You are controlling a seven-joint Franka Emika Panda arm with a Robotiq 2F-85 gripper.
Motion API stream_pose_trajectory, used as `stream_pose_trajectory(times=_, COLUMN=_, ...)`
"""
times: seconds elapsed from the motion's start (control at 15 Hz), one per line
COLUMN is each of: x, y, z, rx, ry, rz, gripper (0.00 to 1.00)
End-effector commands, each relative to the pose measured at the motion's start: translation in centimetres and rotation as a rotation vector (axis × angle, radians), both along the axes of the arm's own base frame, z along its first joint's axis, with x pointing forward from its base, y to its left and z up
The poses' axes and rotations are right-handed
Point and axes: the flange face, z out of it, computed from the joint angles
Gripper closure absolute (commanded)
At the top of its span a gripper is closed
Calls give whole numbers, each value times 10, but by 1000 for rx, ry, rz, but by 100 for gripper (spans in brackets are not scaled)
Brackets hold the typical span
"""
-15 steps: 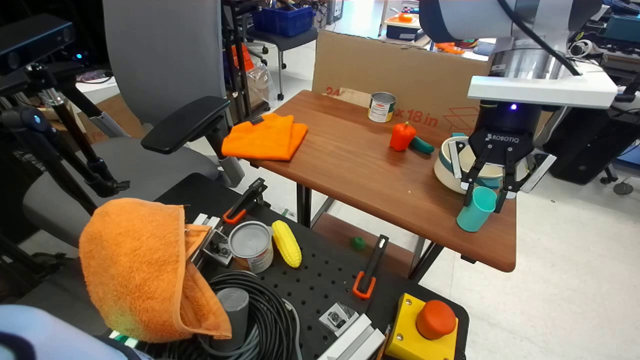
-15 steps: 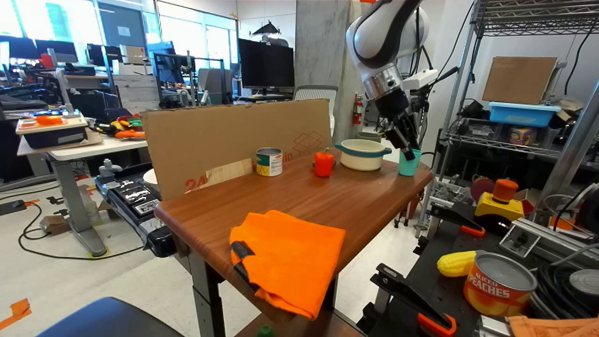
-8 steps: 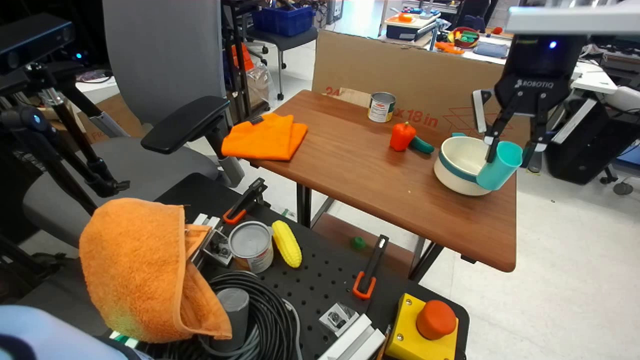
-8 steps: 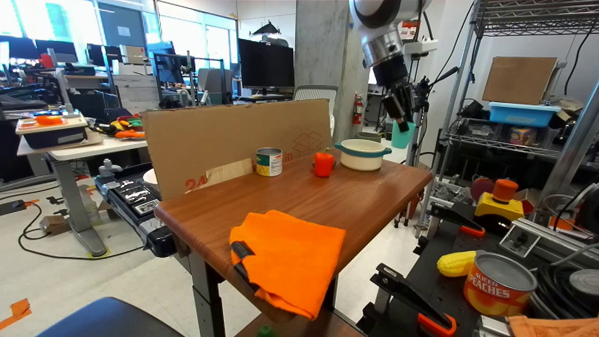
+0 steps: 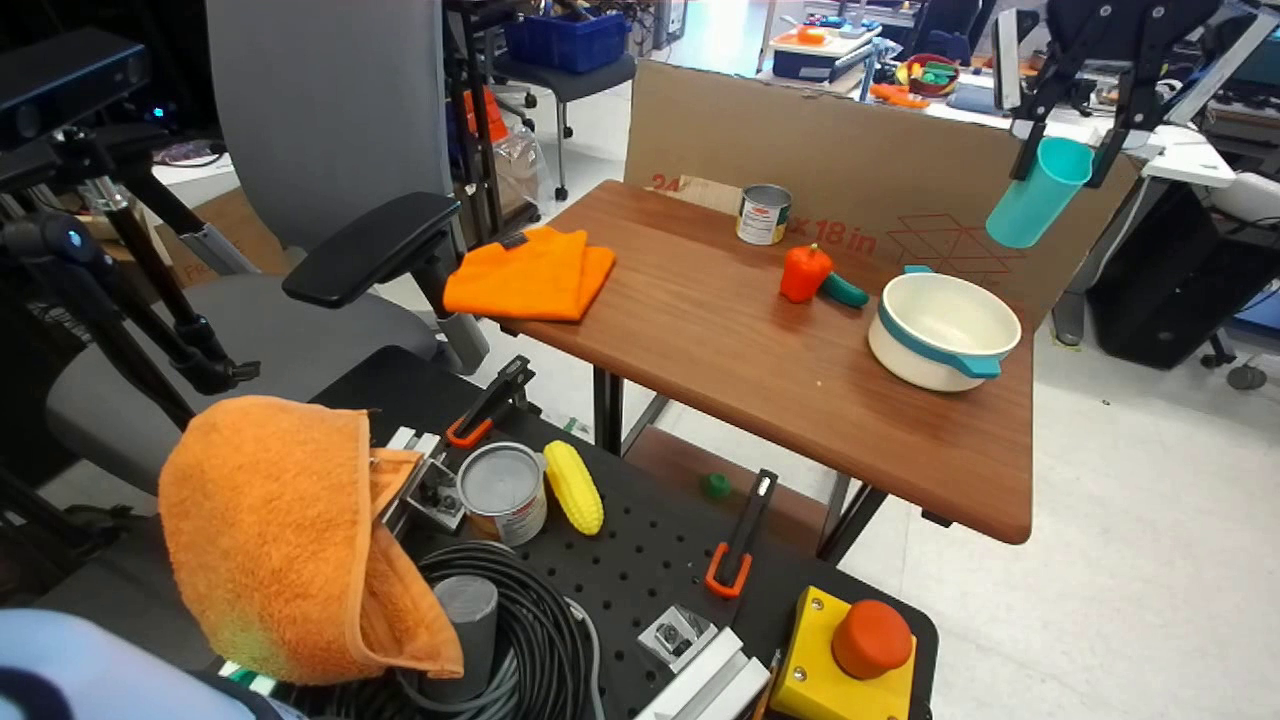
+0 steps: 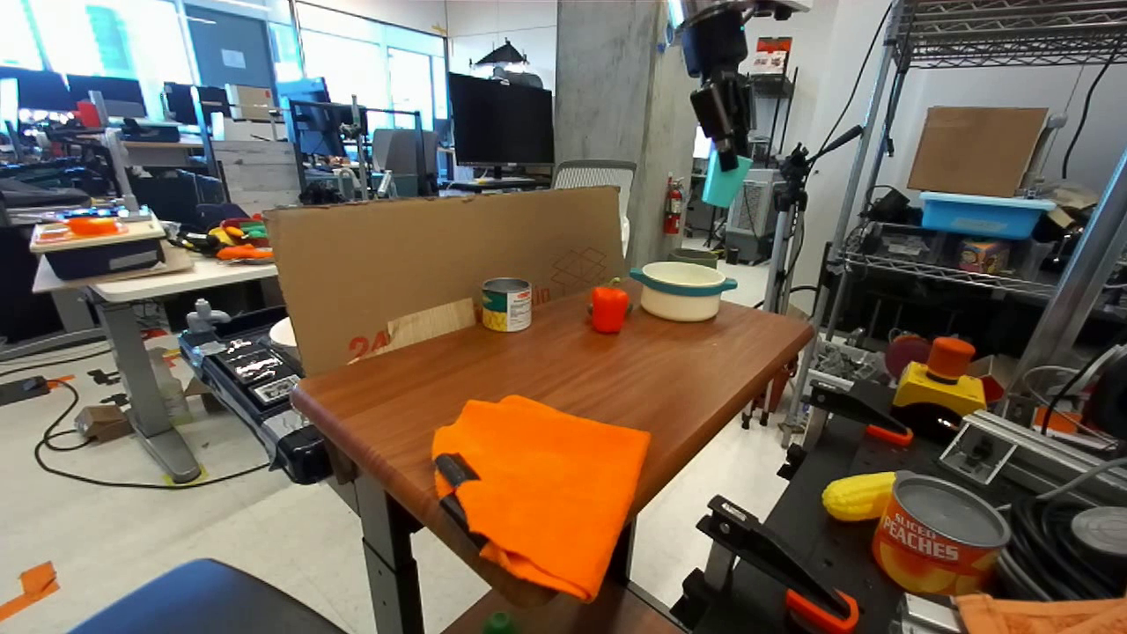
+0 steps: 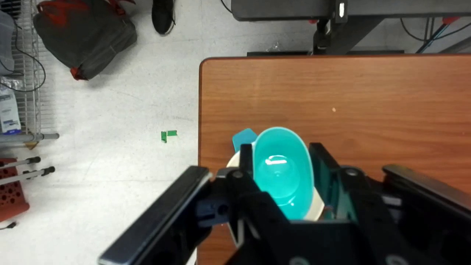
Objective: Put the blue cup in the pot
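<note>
Across an exterior view's middle the brown counter (image 5: 720, 320) is bearing the pot (image 5: 948, 320) at right, while at upper right the hand (image 5: 1062, 167) is gripping the blue cup (image 5: 1036, 203), tilted, in mid-air.

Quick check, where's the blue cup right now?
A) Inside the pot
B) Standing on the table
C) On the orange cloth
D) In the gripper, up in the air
D: both exterior views show the blue cup tilted in the gripper, higher than the pot and touching neither it nor the table.
</note>
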Motion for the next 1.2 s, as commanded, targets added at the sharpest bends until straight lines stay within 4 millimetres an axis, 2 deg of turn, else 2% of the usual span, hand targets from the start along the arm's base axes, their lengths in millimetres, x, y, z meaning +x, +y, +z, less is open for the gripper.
stream_pose_trajectory(times=0.0, x=40, y=5, z=-10, rx=10, ry=-52, rz=5, gripper=84)
stream_pose_trajectory(times=0.27, x=66, y=10, z=-45, rx=-11, ry=-30, rz=17, gripper=84)
stream_pose_trajectory(times=0.47, x=77, y=10, z=-75, rx=-23, ry=10, rz=15, gripper=84)
stream_pose_trajectory(times=0.8, x=84, y=7, z=-121, rx=-46, ry=92, rz=11, gripper=84)
stream_pose_trajectory(times=1.13, x=82, y=12, z=-154, rx=-46, ry=202, rz=6, gripper=84)
